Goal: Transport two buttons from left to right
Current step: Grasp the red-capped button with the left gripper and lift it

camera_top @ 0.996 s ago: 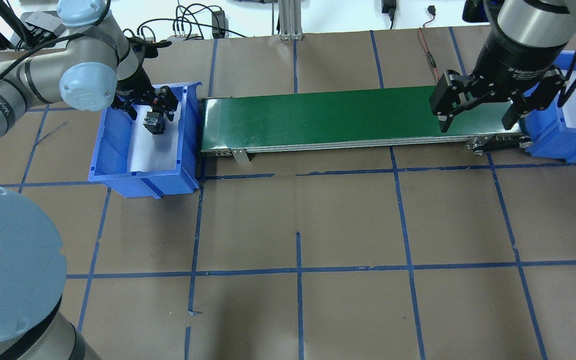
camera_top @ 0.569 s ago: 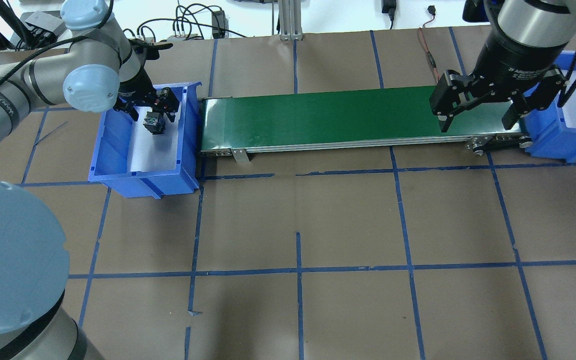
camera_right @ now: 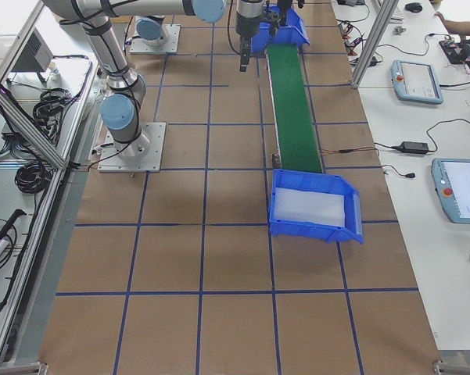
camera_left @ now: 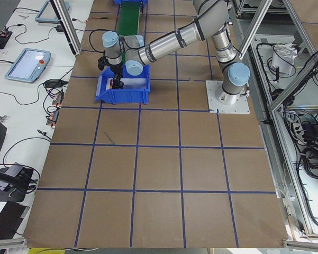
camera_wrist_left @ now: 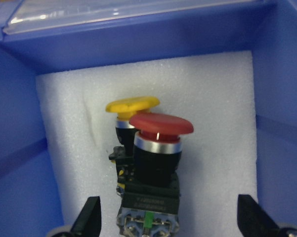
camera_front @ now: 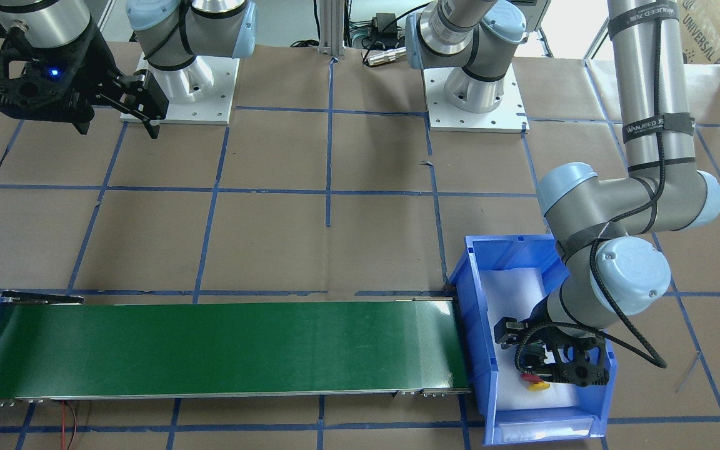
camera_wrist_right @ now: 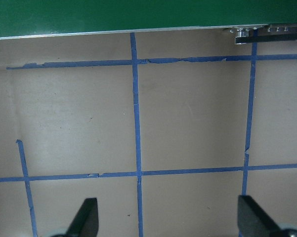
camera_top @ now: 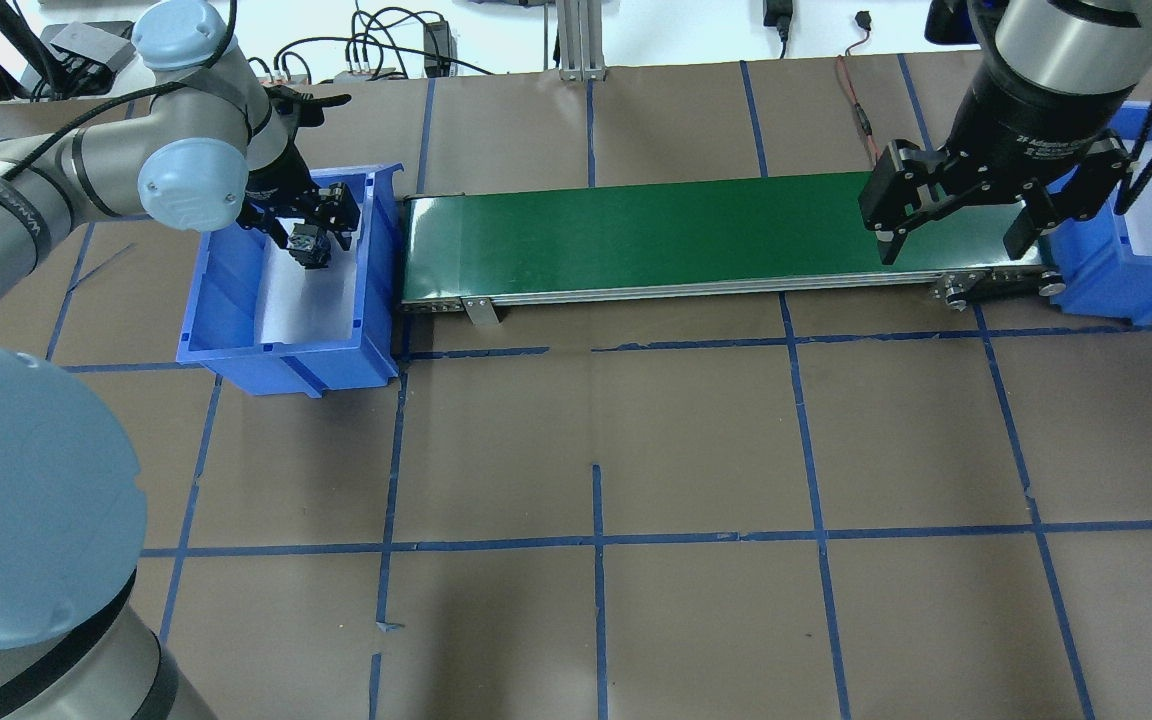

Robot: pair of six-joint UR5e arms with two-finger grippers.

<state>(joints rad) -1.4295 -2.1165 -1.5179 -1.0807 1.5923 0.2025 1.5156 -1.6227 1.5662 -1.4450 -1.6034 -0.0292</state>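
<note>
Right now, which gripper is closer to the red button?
Left. The left gripper hangs open above the red button in the blue bin; the right gripper is at the opposite end of the conveyor.

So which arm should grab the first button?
Left: the left claw is open over the red button and yellow button in the bin; the right claw is at the belt's far end.

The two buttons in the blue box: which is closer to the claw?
The red button: it stands nearer the left gripper, partly hiding the yellow button behind it.
</note>
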